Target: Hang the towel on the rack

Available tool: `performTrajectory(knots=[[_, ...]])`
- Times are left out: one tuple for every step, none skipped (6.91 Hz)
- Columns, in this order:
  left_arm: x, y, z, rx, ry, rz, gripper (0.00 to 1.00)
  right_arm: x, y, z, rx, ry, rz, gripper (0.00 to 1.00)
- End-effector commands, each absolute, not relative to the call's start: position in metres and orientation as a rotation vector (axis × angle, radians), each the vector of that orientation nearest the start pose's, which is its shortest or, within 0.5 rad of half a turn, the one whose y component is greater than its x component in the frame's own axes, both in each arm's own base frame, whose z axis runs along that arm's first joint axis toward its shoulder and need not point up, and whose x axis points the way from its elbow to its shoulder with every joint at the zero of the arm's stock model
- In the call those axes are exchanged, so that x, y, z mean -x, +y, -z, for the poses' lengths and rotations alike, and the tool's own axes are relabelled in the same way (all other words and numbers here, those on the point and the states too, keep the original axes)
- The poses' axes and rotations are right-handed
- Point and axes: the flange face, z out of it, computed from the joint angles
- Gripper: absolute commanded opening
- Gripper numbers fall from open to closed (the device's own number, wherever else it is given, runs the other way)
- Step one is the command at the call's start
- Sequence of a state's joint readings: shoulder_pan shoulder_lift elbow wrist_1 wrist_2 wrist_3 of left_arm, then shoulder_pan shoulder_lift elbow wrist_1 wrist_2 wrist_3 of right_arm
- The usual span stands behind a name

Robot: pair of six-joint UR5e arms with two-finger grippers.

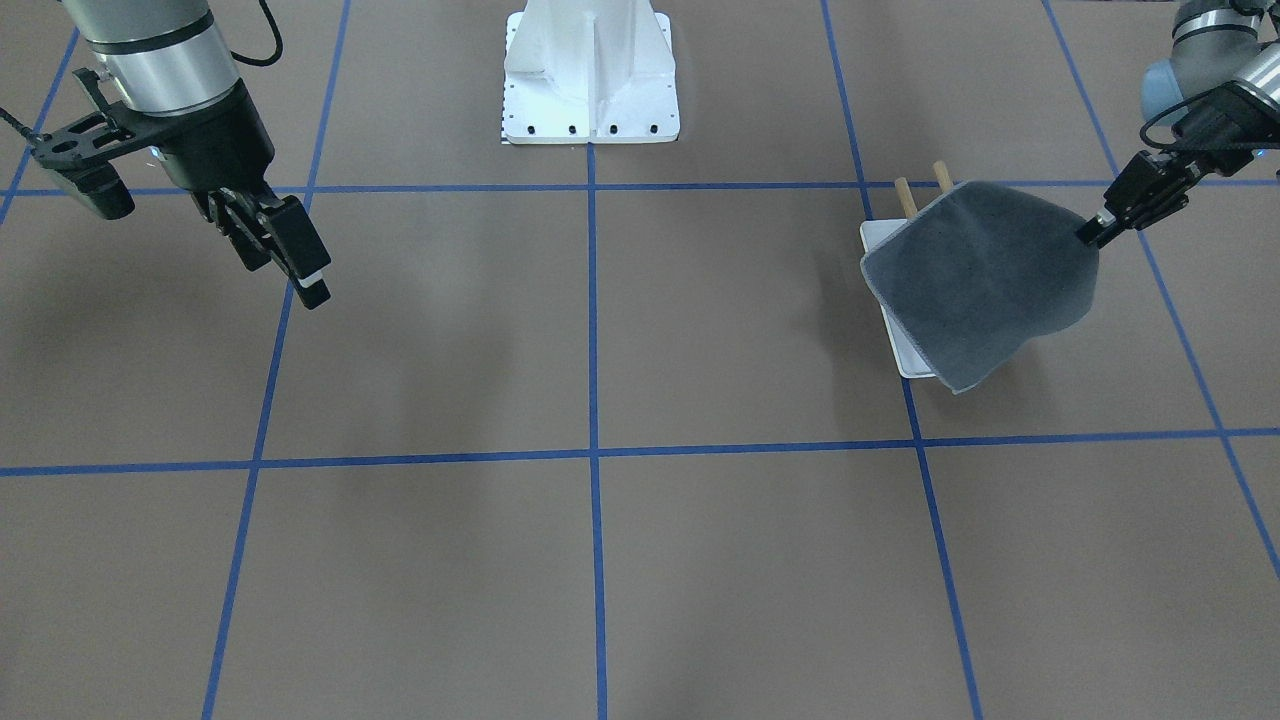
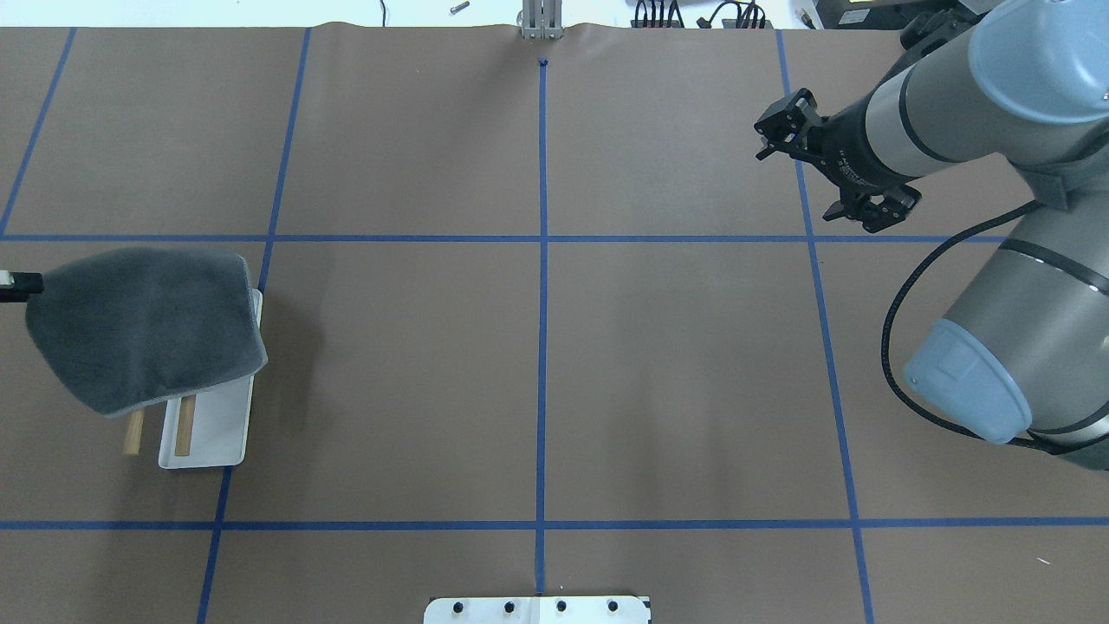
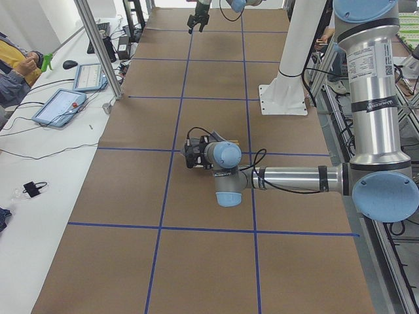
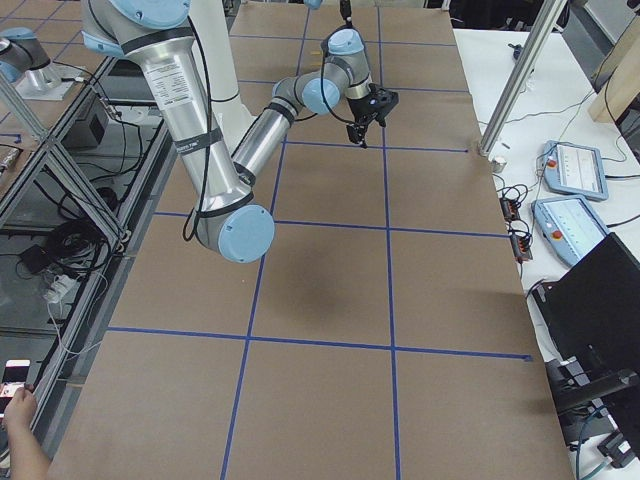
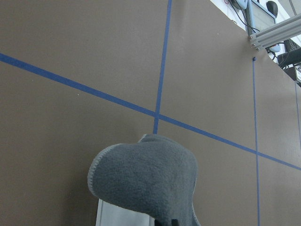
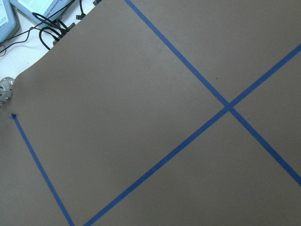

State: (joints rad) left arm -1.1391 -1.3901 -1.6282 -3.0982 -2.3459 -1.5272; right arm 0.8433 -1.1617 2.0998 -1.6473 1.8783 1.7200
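The grey towel (image 1: 985, 280) lies draped over the rack and hides most of it. Two light-wood rod ends (image 1: 905, 195) and part of the white base (image 1: 905, 355) stick out. My left gripper (image 1: 1090, 235) is shut on the towel's outer corner and holds it out to the side, level with the rods. In the overhead view the towel (image 2: 147, 325) covers the far half of the rack (image 2: 212, 429), and only the left gripper's tip (image 2: 22, 283) shows at the edge. My right gripper (image 1: 285, 278) is open and empty, far off on the other side (image 2: 871, 211).
A large white bolted pedestal (image 1: 590, 80) stands at the robot's side of the table, in the middle. Brown paper with blue tape lines (image 2: 541, 347) covers the table. The left wrist view shows the towel (image 5: 146, 183) over the rack's base (image 5: 117, 214).
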Motion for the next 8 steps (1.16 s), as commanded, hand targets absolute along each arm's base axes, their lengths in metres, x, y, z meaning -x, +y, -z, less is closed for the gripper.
performTrajectory(knots=[[-0.097, -0.392, -0.548, -0.225, 1.437, 0.388, 0.98, 0.275, -0.472, -0.229, -0.03, -0.915, -0.777, 1.0], [-0.081, -0.399, -0.551, -0.252, 1.426, 0.43, 0.98, 0.264, -0.477, -0.239, -0.058, -0.895, -0.731, 1.0], [-0.054, -0.41, -0.563, -0.301, 1.397, 0.482, 0.98, 0.252, -0.481, -0.256, -0.08, -0.861, -0.692, 1.0], [-0.042, -0.419, -0.584, -0.373, 1.295, 0.409, 0.98, 0.238, -0.483, -0.283, -0.095, -0.814, -0.599, 1.0], [-0.028, -0.433, -0.598, -0.458, 1.15, 0.326, 0.98, 0.207, -0.496, -0.306, -0.078, -0.803, -0.515, 1.0], [-0.02, -0.448, -0.614, -0.519, 0.983, 0.231, 0.98, 0.168, -0.51, -0.335, -0.048, -0.808, -0.431, 1.0], [-0.011, -0.457, -0.631, -0.555, 0.82, 0.125, 0.98, 0.128, -0.519, -0.37, -0.036, -0.813, -0.339, 1.0], [0.007, -0.462, -0.644, -0.56, 0.697, 0.017, 0.98, 0.086, -0.536, -0.404, -0.027, -0.84, -0.265, 1.0]])
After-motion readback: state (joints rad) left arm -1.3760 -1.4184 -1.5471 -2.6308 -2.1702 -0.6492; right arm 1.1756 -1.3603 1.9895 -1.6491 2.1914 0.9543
